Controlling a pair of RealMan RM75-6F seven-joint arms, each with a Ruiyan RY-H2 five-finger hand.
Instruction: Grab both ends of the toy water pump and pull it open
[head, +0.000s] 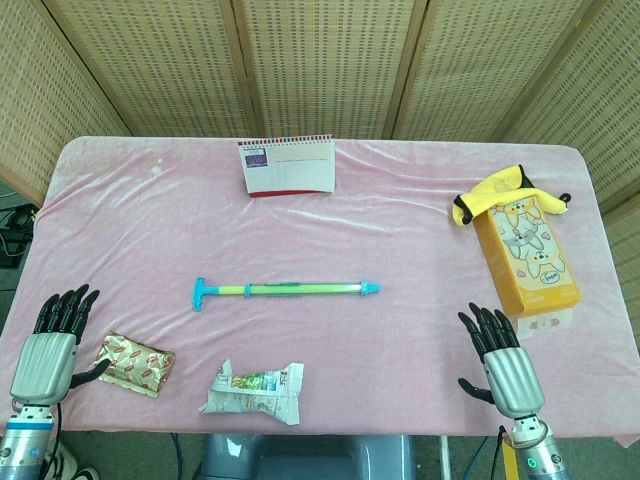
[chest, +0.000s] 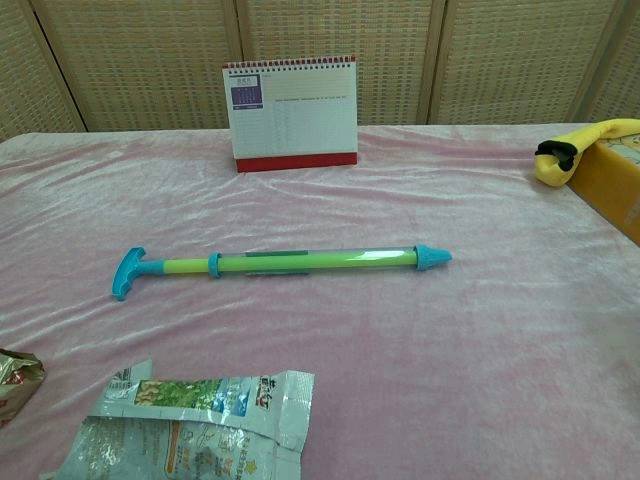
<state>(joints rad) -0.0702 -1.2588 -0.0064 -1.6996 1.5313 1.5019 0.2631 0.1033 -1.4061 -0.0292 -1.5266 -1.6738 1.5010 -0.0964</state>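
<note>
Two hands rest apart-fingered and empty at the frame's lower corners, left hand (head: 48, 345), right hand (head: 503, 362); the pump (head: 287, 290) lies untouched mid-frame on the pink cloth (head: 420, 220).

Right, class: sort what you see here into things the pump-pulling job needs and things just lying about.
Needed:
toy water pump
left hand
right hand

Lying about:
desk calendar
orange box
yellow soft toy
red-patterned snack packet
white snack wrapper
</note>
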